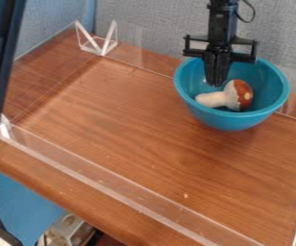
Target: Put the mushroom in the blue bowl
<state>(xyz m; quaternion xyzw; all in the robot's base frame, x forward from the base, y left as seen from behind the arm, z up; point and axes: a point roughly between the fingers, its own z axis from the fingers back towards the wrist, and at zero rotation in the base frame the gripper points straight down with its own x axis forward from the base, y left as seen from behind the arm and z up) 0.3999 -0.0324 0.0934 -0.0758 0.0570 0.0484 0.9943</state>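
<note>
At the upper right, the mushroom [227, 95] lies on its side inside the blue bowl [269, 109]. The gripper [215, 79] hangs just above it, closed and empty.

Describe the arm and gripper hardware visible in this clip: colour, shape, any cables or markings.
Only the lower end of the arm shows. The gripper is all black: a slim vertical column with a short crossbar sticking out on both sides, narrowing to thin dark fingers. A dark, cable-like bit shows near the top edge. No markings or labels can be made out at this picture size.
</note>
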